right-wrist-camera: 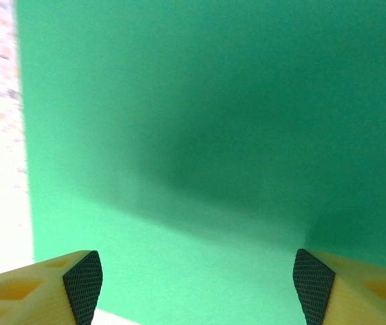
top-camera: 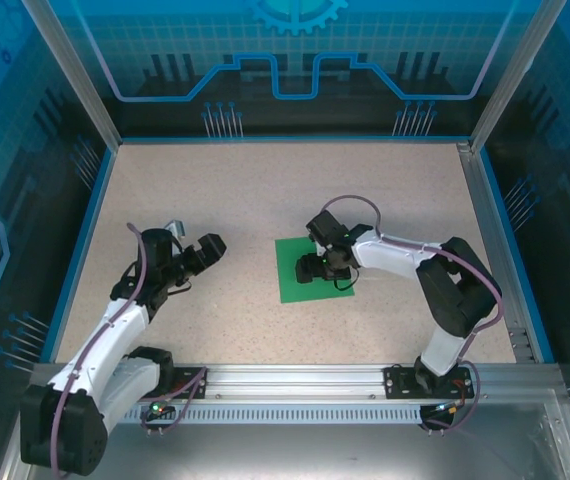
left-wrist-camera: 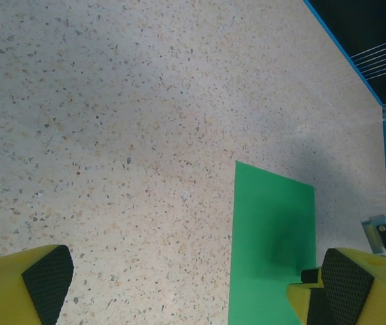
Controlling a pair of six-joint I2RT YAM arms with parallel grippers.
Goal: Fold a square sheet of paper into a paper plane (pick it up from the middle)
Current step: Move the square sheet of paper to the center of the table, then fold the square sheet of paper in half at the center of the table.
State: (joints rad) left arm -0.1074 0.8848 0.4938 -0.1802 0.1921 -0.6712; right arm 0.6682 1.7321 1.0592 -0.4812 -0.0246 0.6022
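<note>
Left gripper: jaws wide apart, nothing between them. It hangs over the table, well apart from the sheet and to its left. On its wrist cam the sheet lies ahead, off toward the right finger.

Right gripper: pointing down over the sheet, about mid-sheet, a bit left of centre. Jaws are spread with nothing pinched. On its wrist cam both pads straddle plain green, with a soft shadow just beyond them. Can't tell if the tips touch the paper yet.

Sheet: flat on the table near the middle, slightly rotated, with no crease or lifted corner visible.

Handling, my read:
- Thin, near weightless, floppy. No stiffness to lean on.
- It lies flush with the table, so there is no edge to get under. The mid-sheet pinch is the way in: pads down on the paper, then close so it buckles into a ridge between them.
- Risk: the paper slides along with the pads instead of buckling. Light downforce and a slow close should help.
- Any pinch leaves a permanent crease, so line it up with the first fold.
- Lifted from the middle, both halves will droop.
- Dragging it could tear or scuff it.
</note>
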